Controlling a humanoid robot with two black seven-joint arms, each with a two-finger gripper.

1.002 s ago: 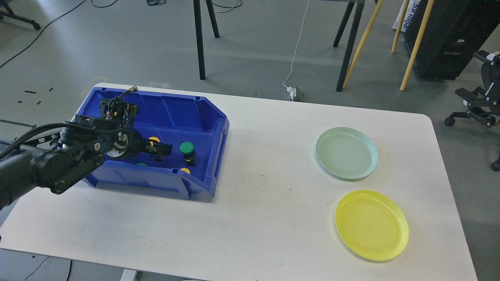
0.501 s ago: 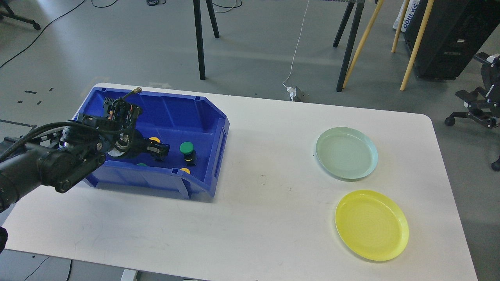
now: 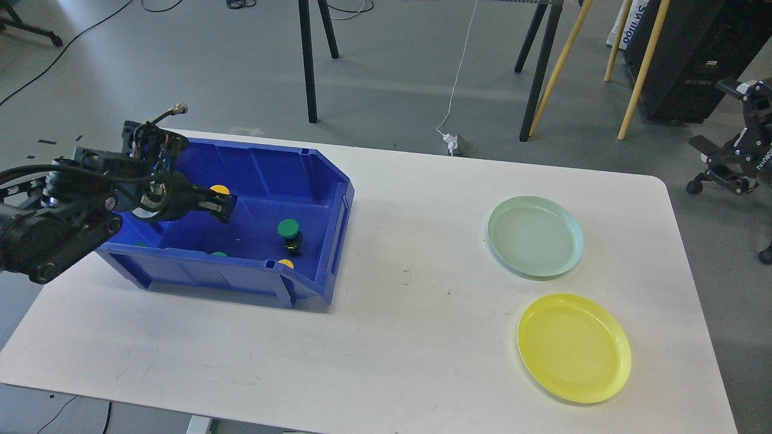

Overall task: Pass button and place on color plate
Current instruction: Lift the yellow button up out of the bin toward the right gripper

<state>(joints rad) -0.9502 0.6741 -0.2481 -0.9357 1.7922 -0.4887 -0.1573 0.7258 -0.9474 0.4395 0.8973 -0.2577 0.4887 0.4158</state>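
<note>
Evidently the left gripper (image 3: pixel 222 208) sits clamped on a yellow button (image 3: pixel 219 190) inside the blue bin (image 3: pixel 313 181), upper left of frame, raised only slightly. Its target, the yellow plate (image 3: pixel 573 348), lies lower right, well apart.

A white table (image 3: pixel 386 337) stands on grey floor (image 3: pixel 392 78), black stand legs (image 3: pixel 309 60) behind it.

Left gripper (image 3: pixel 222 207) dark, fingers indistinguishable; yellow button (image 3: pixel 219 190) at tip mostly hidden behind it. Second yellow button (image 3: pixel 285 263) and two green buttons (image 3: pixel 218 254) half hidden behind blue bin (image 3: pixel 253 274) front wall. Right arm at upper right edge of frame.
</note>
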